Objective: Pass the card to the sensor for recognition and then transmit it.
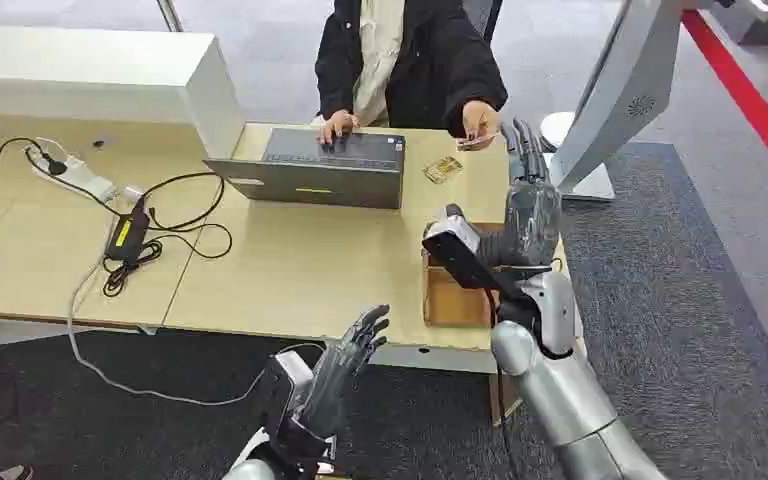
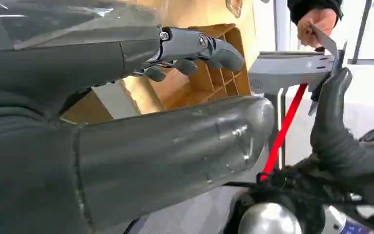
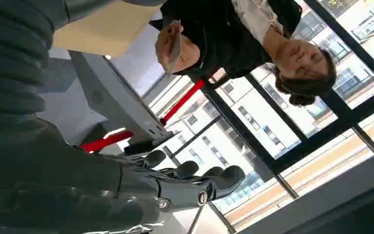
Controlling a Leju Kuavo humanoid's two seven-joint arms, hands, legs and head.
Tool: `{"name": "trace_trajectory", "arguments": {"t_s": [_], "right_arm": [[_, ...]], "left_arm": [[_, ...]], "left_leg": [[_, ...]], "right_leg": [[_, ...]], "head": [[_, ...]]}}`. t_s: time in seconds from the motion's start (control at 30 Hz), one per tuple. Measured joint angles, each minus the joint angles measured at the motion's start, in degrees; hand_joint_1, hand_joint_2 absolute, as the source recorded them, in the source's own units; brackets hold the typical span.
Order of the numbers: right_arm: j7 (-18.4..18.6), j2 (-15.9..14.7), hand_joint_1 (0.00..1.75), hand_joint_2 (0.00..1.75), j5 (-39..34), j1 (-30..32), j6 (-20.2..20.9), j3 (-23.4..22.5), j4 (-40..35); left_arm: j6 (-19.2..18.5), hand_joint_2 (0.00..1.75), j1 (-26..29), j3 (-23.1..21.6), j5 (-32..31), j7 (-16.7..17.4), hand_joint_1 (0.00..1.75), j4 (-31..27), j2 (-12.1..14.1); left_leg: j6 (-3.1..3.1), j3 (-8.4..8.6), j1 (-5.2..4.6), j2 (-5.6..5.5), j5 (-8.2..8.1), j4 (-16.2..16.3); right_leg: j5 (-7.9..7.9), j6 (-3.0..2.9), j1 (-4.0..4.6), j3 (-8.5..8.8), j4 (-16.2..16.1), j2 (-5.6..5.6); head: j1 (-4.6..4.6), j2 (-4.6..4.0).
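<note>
The card is pinched in the hand of a person in a black jacket seated behind the desk; it also shows as a thin pale card and as a card edge-on. My right hand is raised over the desk's right end, fingers straight up and apart, just right of that card and holding nothing. Its fingers are spread. My left hand is held up open in front of the desk's front edge, its fingers empty. The sensor, a grey-white slanted kiosk, stands to the right.
A laptop lies under the person's other hand. A yellowish card lies on the desk near it. A wooden divided box sits at the desk's front right. Cables and a power strip lie on the left. Dark carpet surrounds the desk.
</note>
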Motion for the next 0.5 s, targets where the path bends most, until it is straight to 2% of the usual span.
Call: {"name": "trace_trajectory", "arguments": {"t_s": [0.17,0.23,0.5], "right_arm": [[3.81,-1.21,0.0,1.75,1.32,-4.46,0.24,3.01,6.19],[6.12,-2.03,0.0,1.75,1.69,-7.23,0.44,5.42,10.78],[8.44,-3.85,0.0,1.75,-0.06,-12.27,0.42,10.15,20.3]], "left_arm": [[-0.15,0.0,-0.68,-0.83,0.44,0.33,0.0,0.74,-0.22],[-0.33,0.0,-1.31,-1.36,0.59,0.68,0.0,1.03,-0.24],[-0.88,0.0,-1.73,-2.06,0.85,0.94,0.0,1.05,-0.24]], "left_leg": [[0.0,-0.02,0.0,-0.02,-0.01,0.0],[0.0,-0.03,0.0,-0.01,0.0,0.0],[0.0,-0.03,0.0,-0.03,0.0,0.0]], "right_leg": [[-0.01,0.0,0.0,-0.04,0.02,0.0],[0.0,0.0,0.01,-0.06,0.02,0.0],[-0.01,0.0,0.0,-0.04,0.01,-0.01]], "head": [[-0.02,0.0],[-0.02,0.0],[0.0,0.0]]}}
